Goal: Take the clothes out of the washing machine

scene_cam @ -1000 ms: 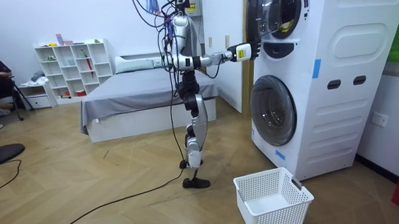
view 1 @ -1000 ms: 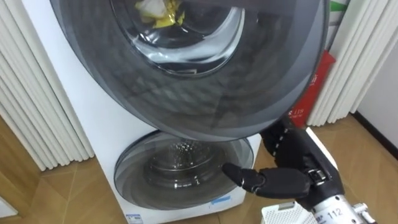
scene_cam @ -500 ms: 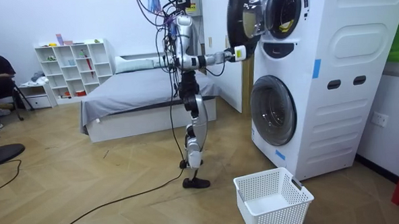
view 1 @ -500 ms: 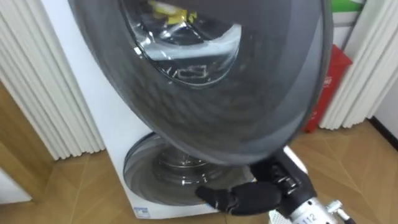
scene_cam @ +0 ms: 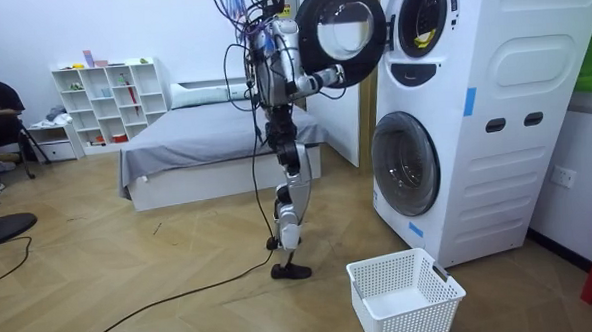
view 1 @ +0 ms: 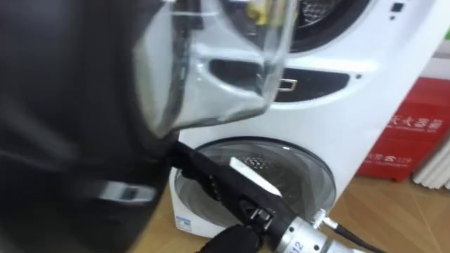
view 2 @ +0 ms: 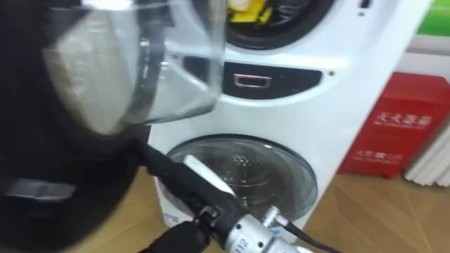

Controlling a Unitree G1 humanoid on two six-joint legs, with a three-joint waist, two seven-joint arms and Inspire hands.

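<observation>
Upper door [scene_cam: 340, 29] of the stacked washing machine [scene_cam: 495, 127] is swung wide open! The right hand [view 1: 214, 179] meets its lower rim at about nine o'clock; gripping or only pressing, I cannot tell. Yellow clothes [view 2: 247, 10] lie in the upper drum at twelve. Red box [view 1: 411, 133] at three bears white lettering, and there's a blue label [view 1: 184, 223] at six.

Bright, even room light, with pale glare on the door glass [view 1: 211, 91].
</observation>
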